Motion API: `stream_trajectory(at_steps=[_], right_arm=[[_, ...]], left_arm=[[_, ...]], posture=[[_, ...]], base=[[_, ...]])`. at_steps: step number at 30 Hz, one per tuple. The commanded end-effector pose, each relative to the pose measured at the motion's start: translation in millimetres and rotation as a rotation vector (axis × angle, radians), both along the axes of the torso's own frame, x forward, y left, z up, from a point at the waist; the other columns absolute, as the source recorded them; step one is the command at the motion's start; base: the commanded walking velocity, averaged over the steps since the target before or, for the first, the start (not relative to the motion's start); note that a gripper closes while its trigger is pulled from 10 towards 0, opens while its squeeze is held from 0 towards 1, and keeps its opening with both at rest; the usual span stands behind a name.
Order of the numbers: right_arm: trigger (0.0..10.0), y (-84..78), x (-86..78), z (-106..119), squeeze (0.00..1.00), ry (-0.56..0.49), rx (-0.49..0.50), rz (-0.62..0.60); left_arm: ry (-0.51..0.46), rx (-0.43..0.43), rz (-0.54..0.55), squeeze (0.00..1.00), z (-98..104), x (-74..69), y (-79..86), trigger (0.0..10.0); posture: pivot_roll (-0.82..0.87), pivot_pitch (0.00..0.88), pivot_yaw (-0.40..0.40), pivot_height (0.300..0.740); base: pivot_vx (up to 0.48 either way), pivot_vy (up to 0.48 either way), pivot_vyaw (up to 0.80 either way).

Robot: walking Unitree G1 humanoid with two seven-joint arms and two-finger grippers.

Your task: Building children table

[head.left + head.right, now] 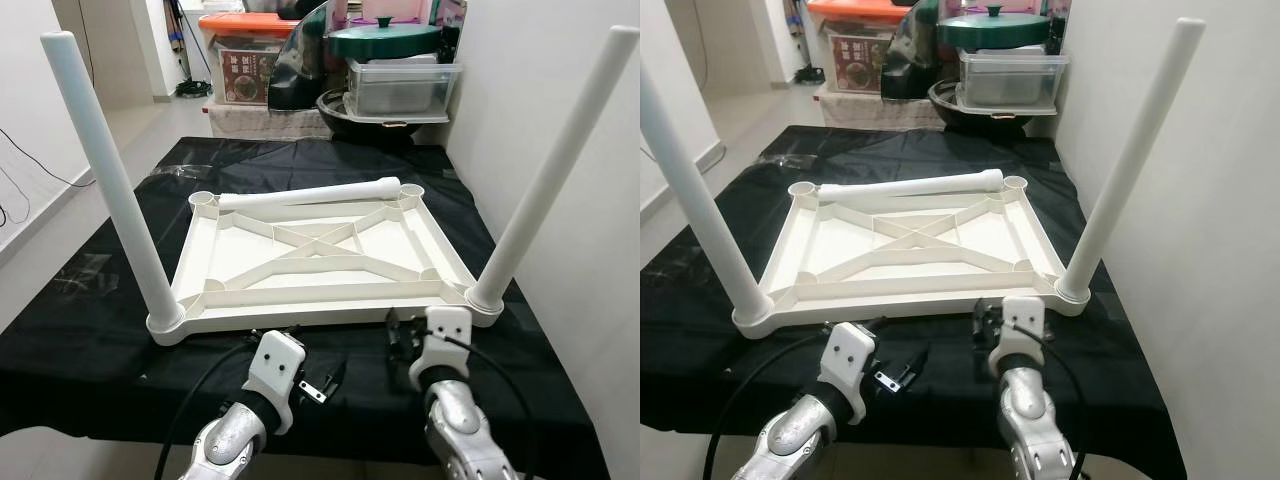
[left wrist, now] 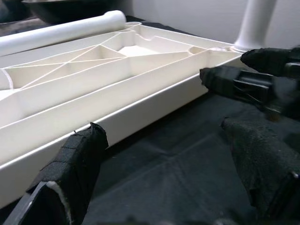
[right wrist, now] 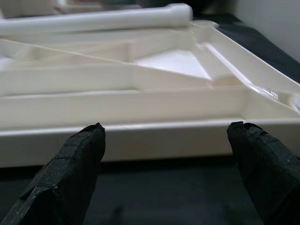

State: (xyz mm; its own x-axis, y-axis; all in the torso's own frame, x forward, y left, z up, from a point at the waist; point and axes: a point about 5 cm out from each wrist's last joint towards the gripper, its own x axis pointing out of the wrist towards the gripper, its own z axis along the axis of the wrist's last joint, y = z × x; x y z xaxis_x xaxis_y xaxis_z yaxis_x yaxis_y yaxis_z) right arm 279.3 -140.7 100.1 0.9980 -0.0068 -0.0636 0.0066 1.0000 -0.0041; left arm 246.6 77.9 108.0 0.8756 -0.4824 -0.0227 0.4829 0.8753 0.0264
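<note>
A white plastic table top (image 1: pixel 320 295) lies upside down on the black cloth. One white leg (image 1: pixel 108 180) stands upright in its near left corner socket, another leg (image 1: pixel 552 170) in the near right one. A third leg (image 1: pixel 310 193) lies loose along the far rim, between the two empty far sockets. My left gripper (image 2: pixel 164 173) hovers open just before the near rim, nothing between its fingers (image 2: pixel 70 178). My right gripper (image 3: pixel 166 164) is open too, facing the same rim a little to the right, close to the right leg's base; it holds nothing.
The black cloth (image 1: pixel 560 360) covers a low surface that ends just behind my wrists. A white wall (image 1: pixel 590 300) runs close along the right side. At the back stand storage boxes (image 1: pixel 245 60), a clear tub (image 1: pixel 400 85) and a green lid (image 1: pixel 385 38). Bare floor (image 1: pixel 40 250) lies left.
</note>
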Motion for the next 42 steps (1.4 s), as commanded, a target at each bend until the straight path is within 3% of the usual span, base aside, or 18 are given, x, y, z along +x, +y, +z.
stream_trajectory(at_steps=[1, 12, 26, 32, 42], right_arm=[[10.0, 6.0, -1.6, 4.2, 0.0, -0.013, -0.005, 0.046], [10.0, 8.1, -2.6, -2.4, 0.0, 0.036, -0.002, 0.07], [10.0, 8.4, -3.5, -3.8, 0.0, 0.058, 0.005, 0.08], [10.0, 9.9, -3.5, -2.9, 0.0, 0.062, 0.004, 0.09], [10.0, 13.7, -4.7, 0.4, 0.0, 0.044, 0.005, 0.124]], left_arm=[[0.032, 0.018, 0.021, 0.0, -6.6, 0.8, 1.0, 10.0], [0.029, 0.03, 0.025, 0.0, -6.0, 0.6, 0.3, 10.0], [0.049, 0.03, 0.008, 0.0, -8.4, -0.1, -1.8, 10.0], [0.05, 0.031, 0.012, 0.0, -8.9, 0.0, -1.5, 10.0], [0.054, 0.034, 0.019, 0.0, -9.4, -0.1, -1.1, 10.0]], posture=[[0.03, 0.0, -0.018, 0.74], [0.03, 0.0, -0.025, 0.74], [0.03, 0.0, -0.025, 0.74], [0.03, 0.0, -0.026, 0.74], [0.03, 0.0, -0.025, 0.74]], base=[[0.0, 0.0, 0.0], [-0.121, 0.0, 0.0], [-0.362, 0.315, 0.0], [0.0, 0.447, 0.0], [0.0, 0.0, 0.0]])
